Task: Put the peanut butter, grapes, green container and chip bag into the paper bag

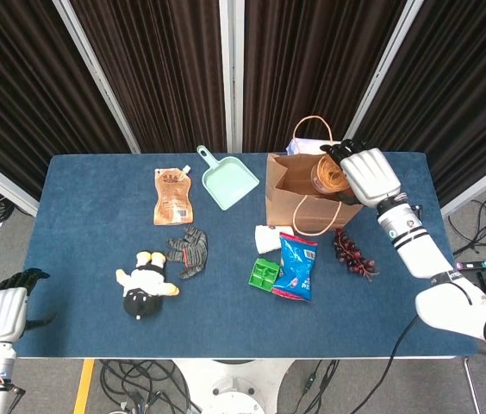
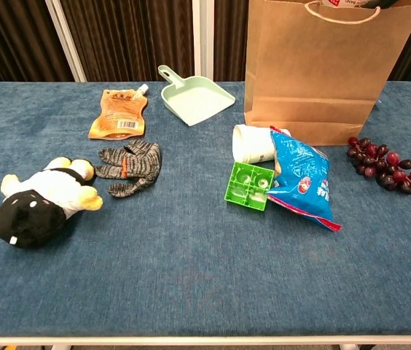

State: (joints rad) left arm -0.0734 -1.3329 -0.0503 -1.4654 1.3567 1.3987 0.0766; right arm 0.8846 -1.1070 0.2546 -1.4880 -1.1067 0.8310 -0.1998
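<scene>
Peanut butter jar (image 1: 329,175) sits gripped in the right hand (image 1: 365,176) right over the paper bag (image 1: 303,200) mouth, poised for dropping in, while the left hand (image 1: 3,312) hangs idle with fingers loosely apart

The paper bag (image 2: 315,73) stands upright at the back right of the table (image 2: 191,292). The right hand (image 1: 368,175) holds the peanut butter (image 1: 327,175) over the bag's open top. Before the bag lie a white cup (image 2: 253,144), the green container (image 2: 250,185) and the chip bag (image 2: 302,182), touching one another. The grapes (image 2: 384,164) lie right of them. Left of the bag is a dustpan (image 2: 194,95), then a pouch (image 2: 120,113). Before the pouch lie a striped glove (image 2: 131,168) and a plush (image 2: 41,200). The left hand (image 1: 3,306) is beyond the table's left front corner.
</scene>
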